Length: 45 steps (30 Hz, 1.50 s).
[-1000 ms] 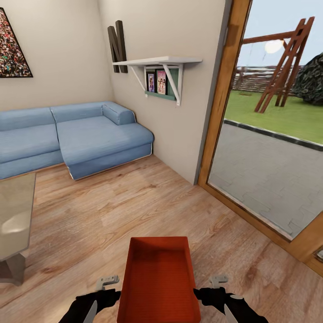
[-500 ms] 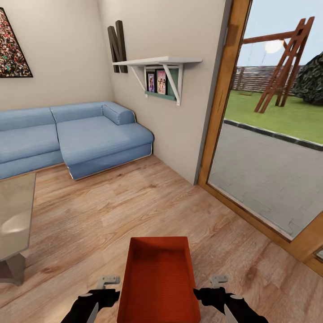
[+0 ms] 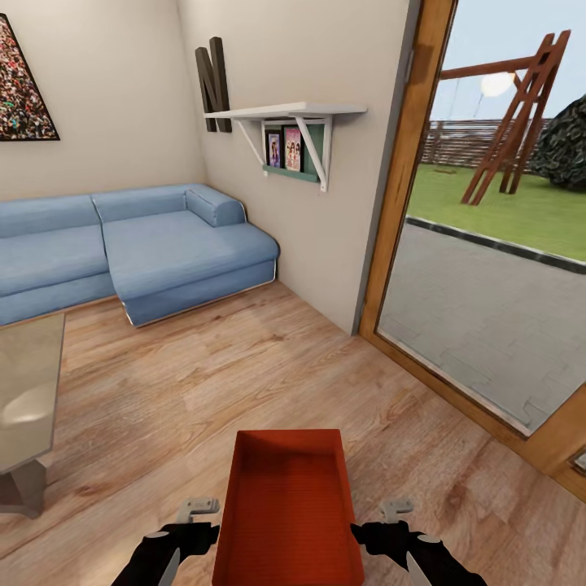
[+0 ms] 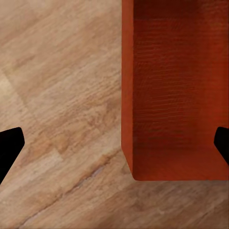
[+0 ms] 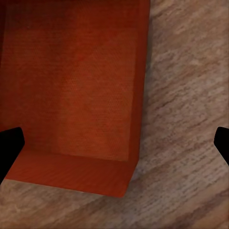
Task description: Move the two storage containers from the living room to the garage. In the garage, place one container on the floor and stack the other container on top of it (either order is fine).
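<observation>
Both arms enter at the bottom edge of the head view, dark-sleeved, forearms angled inward and forward at about equal height. The left claw [image 3: 189, 521] sits at lower left, its fingers [image 3: 198, 508] black. The right claw [image 3: 389, 521] mirrors it at lower right, fingers [image 3: 396, 508] likewise black. In each wrist view the two black fingertips stand at opposite edges of the picture, jaws spread wide, nothing gripped between the pads.
</observation>
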Tool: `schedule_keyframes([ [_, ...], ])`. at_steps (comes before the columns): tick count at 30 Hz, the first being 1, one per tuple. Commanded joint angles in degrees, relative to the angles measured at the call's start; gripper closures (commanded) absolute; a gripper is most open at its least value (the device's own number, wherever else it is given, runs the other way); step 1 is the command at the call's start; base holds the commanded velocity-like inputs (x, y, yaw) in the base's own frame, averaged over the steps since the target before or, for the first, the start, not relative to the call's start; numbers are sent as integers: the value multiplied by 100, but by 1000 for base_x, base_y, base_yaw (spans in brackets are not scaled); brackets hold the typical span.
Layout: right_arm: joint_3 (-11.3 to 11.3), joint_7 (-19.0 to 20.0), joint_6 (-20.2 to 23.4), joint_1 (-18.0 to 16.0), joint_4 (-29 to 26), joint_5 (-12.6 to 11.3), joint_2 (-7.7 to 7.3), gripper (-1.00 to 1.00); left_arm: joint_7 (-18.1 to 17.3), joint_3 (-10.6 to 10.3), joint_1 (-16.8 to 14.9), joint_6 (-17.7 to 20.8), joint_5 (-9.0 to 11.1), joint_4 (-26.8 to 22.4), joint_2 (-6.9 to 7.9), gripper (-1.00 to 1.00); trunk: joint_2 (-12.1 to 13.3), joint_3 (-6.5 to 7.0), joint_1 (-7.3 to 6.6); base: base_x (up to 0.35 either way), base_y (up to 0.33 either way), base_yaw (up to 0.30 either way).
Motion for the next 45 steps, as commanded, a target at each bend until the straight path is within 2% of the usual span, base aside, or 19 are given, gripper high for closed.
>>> schedule_keyframes([
  [1,-39,37,35,0,-12,32,3,-100,-14,25,-1,31,-21,-10,-7,-100,-2,-5,-1,0,0,0],
  [4,-39,36,35,0,-12,33,3,-100,-15,25,-1,27,-22,-10,-6,-100,-2,-5,-1,0,0,0],
  [14,-39,36,35,0,-12,29,3,-100,-15,25,-1,23,-17,-16,-14,-100,-363,-166,197,0,0,0],
  [18,-39,36,35,0,-12,33,3,-100,-15,25,-1,17,-19,-12,-162,-100,-363,-166,197,0,0,0],
  [22,-39,36,35,0,-12,31,3,-100,-15,25,-1,-15,-23,-10,-238,-100,-363,-166,197,0,0,0],
  [27,-39,36,35,0,-12,33,3,-100,-15,25,-1,-21,-24,-3,-285,-100,-564,-256,307,0,0,0],
  [45,-39,36,38,0,-12,28,3,-100,-6,33,-1,-26,-37,-15,-260,-100,-564,-256,307,0,0,0],
])
